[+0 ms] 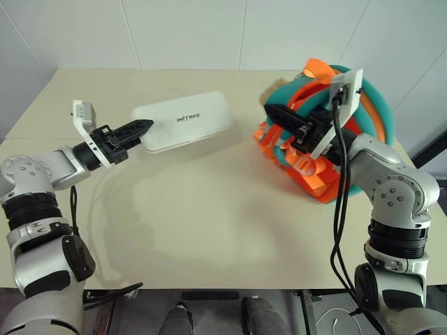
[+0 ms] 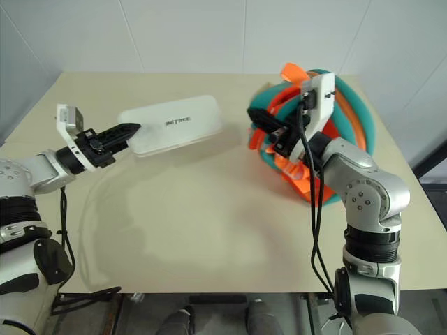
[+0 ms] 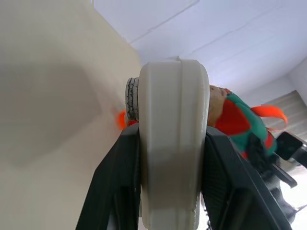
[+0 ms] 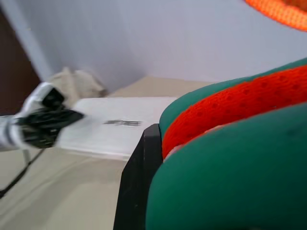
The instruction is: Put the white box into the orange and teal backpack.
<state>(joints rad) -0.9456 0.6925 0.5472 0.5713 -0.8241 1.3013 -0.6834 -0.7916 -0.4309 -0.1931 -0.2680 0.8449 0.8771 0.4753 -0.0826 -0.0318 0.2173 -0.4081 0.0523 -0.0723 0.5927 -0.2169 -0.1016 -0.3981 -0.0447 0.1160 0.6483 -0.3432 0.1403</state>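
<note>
The white box (image 1: 184,121) sits upper centre of the head view, raised off the table (image 1: 209,223), its near end clamped by the left gripper (image 1: 140,128). Stiff, thin and smooth, it probably slips easily; an end grip suits it. At right, the right gripper (image 1: 279,114) pinches the soft orange and teal backpack (image 1: 314,132).

One white box (image 1: 185,120), one backpack (image 1: 328,132)

White box (image 1: 185,121); orange-and-teal backpack (image 1: 328,132); beige table (image 1: 209,223).
</note>
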